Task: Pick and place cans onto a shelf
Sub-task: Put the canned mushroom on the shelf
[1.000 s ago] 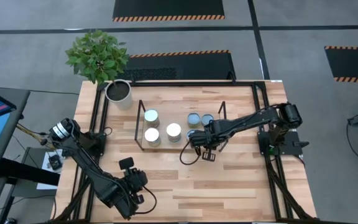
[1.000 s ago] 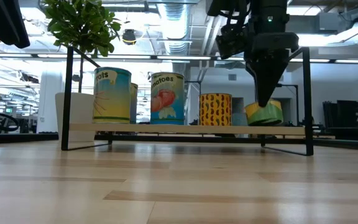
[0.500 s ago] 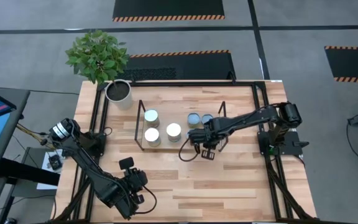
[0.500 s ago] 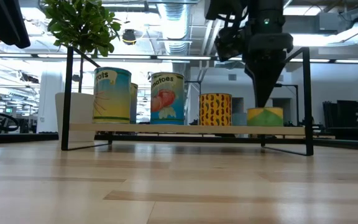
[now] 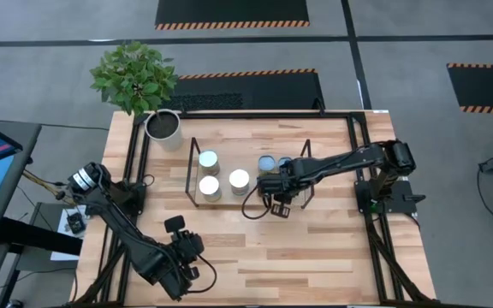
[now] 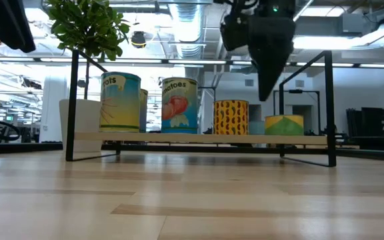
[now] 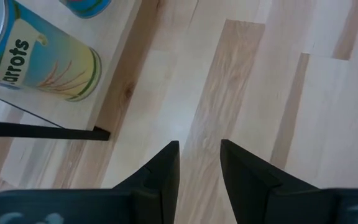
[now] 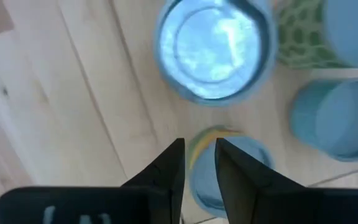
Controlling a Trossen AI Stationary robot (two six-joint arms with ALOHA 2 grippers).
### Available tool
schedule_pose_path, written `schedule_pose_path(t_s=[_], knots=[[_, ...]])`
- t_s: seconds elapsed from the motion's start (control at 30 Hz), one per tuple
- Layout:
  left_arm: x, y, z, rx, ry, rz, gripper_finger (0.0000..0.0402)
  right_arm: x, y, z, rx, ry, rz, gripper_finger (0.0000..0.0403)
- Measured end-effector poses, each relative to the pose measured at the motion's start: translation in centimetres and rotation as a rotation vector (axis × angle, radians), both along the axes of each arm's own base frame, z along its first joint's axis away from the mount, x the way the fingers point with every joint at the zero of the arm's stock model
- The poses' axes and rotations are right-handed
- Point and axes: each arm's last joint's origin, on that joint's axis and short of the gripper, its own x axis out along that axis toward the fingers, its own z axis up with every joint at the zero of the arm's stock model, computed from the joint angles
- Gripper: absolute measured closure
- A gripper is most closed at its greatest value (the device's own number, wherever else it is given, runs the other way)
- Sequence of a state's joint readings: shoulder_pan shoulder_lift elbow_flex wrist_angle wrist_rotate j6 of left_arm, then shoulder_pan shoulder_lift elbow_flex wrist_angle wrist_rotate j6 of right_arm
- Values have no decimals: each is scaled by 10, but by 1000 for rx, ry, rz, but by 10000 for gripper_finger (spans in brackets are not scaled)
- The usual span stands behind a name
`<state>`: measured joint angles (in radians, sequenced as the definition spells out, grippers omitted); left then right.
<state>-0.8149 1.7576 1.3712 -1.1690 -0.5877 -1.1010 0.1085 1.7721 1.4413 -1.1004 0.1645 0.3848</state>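
Note:
The light-wood shelf (image 5: 238, 154) stands mid-table with several cans on it. In the low view, the carrots can (image 6: 120, 101), the tomatoes can (image 6: 179, 105), a yellow patterned can (image 6: 231, 117) and a green-and-yellow can (image 6: 284, 125) stand upright on the board (image 6: 179, 138). My right gripper (image 6: 267, 93) hangs empty above the shelf, its fingers a narrow gap apart. It is over the pale-blue top of the green-and-yellow can (image 8: 244, 163). My left gripper (image 5: 176, 225) waits near the table's near edge, slightly open and empty (image 7: 199, 168).
A white pot with a green plant (image 5: 163, 126) stands at the table's far left corner. Black wire uprights (image 6: 76, 107) (image 6: 328, 107) frame the shelf's ends. Bare wood (image 5: 315, 257) lies between the shelf and the near edge.
My right gripper has let go of the green-and-yellow can, risen clear of it and gone a little toward the table's left edge. The can hung tilted at the fingertips a second ago. It now stands upright on the shelf board.

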Motion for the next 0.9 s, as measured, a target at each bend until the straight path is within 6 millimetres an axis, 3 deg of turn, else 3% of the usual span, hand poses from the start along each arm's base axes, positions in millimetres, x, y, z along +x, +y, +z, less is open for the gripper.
schedule_pose_path(t_s=[0.17, 0.43, 0.9], knots=[[4, 4, 0, -3, 16, 4, 297, -8, -4, -1, -32, 84, -16, 291], [4, 4, 0, -4, 19, 4, 297, -18, -13, -26, -34, 151, -41, 291], [4, 5, 0, -3, 19, 4, 297, -11, -13, -32, -26, 68, -46, 292]])
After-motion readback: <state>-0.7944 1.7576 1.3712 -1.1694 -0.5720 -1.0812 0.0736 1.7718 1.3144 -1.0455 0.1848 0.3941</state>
